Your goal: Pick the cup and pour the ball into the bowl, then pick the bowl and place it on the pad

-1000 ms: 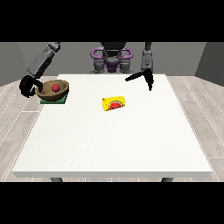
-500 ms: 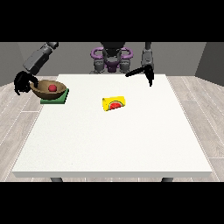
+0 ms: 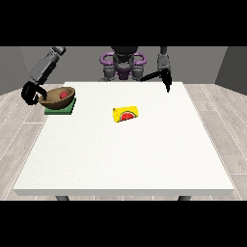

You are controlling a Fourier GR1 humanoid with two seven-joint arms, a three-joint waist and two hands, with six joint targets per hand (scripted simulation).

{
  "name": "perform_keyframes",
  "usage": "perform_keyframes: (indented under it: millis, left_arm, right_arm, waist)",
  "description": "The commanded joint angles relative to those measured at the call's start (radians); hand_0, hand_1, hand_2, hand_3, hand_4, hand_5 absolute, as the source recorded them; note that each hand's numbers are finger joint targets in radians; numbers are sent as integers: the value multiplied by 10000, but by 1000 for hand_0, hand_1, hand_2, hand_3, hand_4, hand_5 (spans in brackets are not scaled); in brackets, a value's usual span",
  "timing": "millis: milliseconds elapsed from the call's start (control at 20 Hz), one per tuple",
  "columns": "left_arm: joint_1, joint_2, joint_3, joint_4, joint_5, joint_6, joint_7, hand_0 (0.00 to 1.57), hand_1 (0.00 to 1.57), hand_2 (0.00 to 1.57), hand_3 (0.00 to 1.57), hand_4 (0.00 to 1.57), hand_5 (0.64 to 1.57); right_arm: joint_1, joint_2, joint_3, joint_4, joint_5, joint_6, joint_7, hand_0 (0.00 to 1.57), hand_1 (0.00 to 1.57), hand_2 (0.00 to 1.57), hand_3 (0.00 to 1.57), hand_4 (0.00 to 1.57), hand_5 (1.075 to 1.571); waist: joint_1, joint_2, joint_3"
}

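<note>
One red ball (image 3: 63, 94) sits inside the round brown bowl (image 3: 58, 98), which is held just above the flat dark green square pad (image 3: 60, 109) at the table's left edge as seen from the front. The bowl looks slightly tilted, its right rim higher than its left, and it covers most of the pad, so that only the pad's front and right margins show.

The black hand at the view's left (image 3: 30, 93) is at the bowl's left rim, its fingers curled in a hook shape and holding that rim.

Near the middle of the large white table (image 3: 125, 154) the yellow cup (image 3: 126, 114) lies on its side, the reddish picture on its side facing the camera, well apart from the bowl and from both hands.

The black hand at the view's right (image 3: 167, 79) hangs over the table's far edge, well apart from the cup, holding nothing; one finger points downward, the other sideways to the left.

Behind the table stands the robot's torso with purple rings (image 3: 123, 60) at its front.
</note>
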Motion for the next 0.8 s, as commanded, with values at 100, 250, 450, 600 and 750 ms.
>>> perform_keyframes:
  millis: [100,250,450,600,750]
  left_arm:
    - [320,52,-84,-882,48,-68,-94,0,0,0,0,0,1565]
    - [25,-29,-30,-1158,-205,230,602,0,0,0,0,0,1566]
    - [472,-73,-193,-1111,-188,83,390,0,0,0,0,0,1566]
    - [777,64,5,-1368,156,-166,468,0,0,0,0,0,1568]
    - [845,-88,-129,-895,78,-152,535,0,0,0,0,0,1569]
  right_arm:
    - [-208,-1283,-38,234,296,-734,382,751,751,473,739,0,1514]
    - [-649,-1779,-9,142,380,-623,552,0,0,427,334,0,1481]
    - [-569,-1153,170,97,529,-1103,498,0,0,375,209,0,1481]
    - [-521,-1521,-31,278,351,-667,646,0,0,326,275,0,1492]
    - [-546,-1809,102,111,397,-234,1176,0,0,256,213,0,1504]
  waist:
    - [259,494,12]
    - [-155,708,17]
    - [-13,191,5]
    - [-67,174,6]
    - [-223,-630,-4]
